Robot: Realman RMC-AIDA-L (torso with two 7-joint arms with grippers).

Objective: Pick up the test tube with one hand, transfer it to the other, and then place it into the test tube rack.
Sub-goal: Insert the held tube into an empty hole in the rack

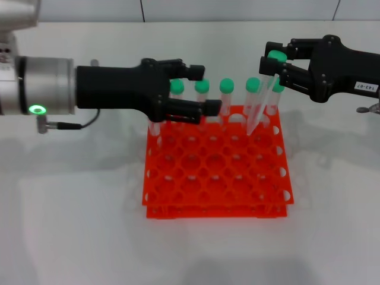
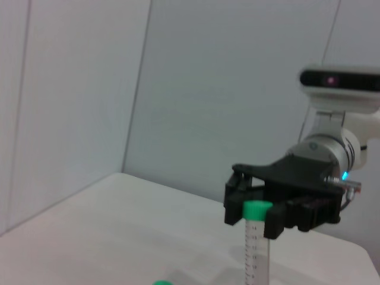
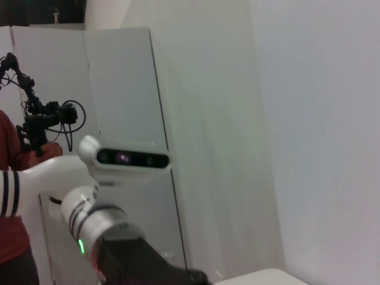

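My right gripper [image 1: 273, 58], black with a white label, is shut on the green cap of the test tube [image 1: 259, 107]. The clear tube hangs tilted, with its lower end over the back right holes of the orange-red rack [image 1: 214, 212]. In the left wrist view the same gripper [image 2: 256, 218] pinches the tube [image 2: 256, 255] by its cap. My left gripper [image 1: 206, 89], black with a green light on its forearm, is open at the rack's back left. Its fingers are in the air above the standing tubes and hold nothing.
Several other green-capped tubes [image 1: 227, 86] stand in the rack's back row. The rack sits on a white table [image 1: 77, 214]. In the right wrist view the left forearm [image 3: 95, 222] and its wrist camera [image 3: 124, 157] show, with a person in red [image 3: 15, 208] behind.
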